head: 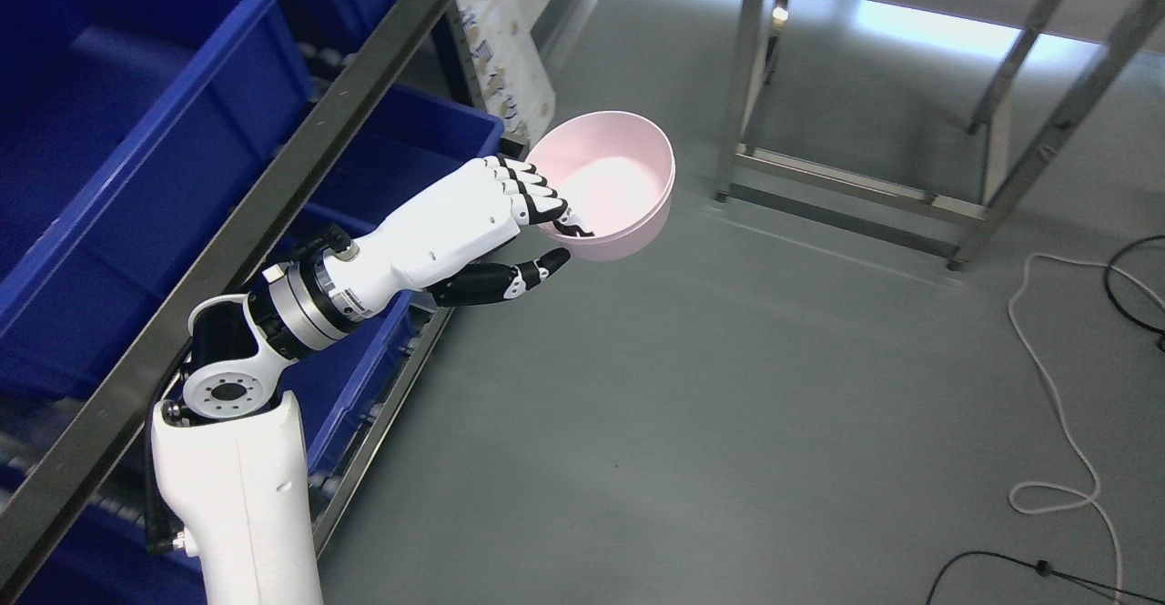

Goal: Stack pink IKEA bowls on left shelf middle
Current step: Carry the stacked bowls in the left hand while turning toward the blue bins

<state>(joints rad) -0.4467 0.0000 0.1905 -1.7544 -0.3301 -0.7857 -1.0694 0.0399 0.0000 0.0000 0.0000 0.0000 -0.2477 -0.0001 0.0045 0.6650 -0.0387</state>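
Gripping the near rim of a pink bowl, the left robot hand has its four fingers hooked over the edge into the bowl's inside while the thumb reaches out underneath, its tip near the bowl's outer wall. Its white forearm comes up from the lower left corner, bending at a silver and black wrist joint. Along the left edge runs a shelf with a dark metal rail slanting from the bottom left up toward the top centre; blue bins sit on its levels, one large bin above the rail and others below it behind the arm. Just beyond the shelf's far end stands a pale box or panel with small print, too small to read. The pink bowl is held in the air to the right of the shelf, above the grey floor, tilted so its opening faces up and toward the camera; nothing shows inside it. Farther right, the legs of a metal frame stand on the floor, and a white cable and a black cable trail near the right edge.
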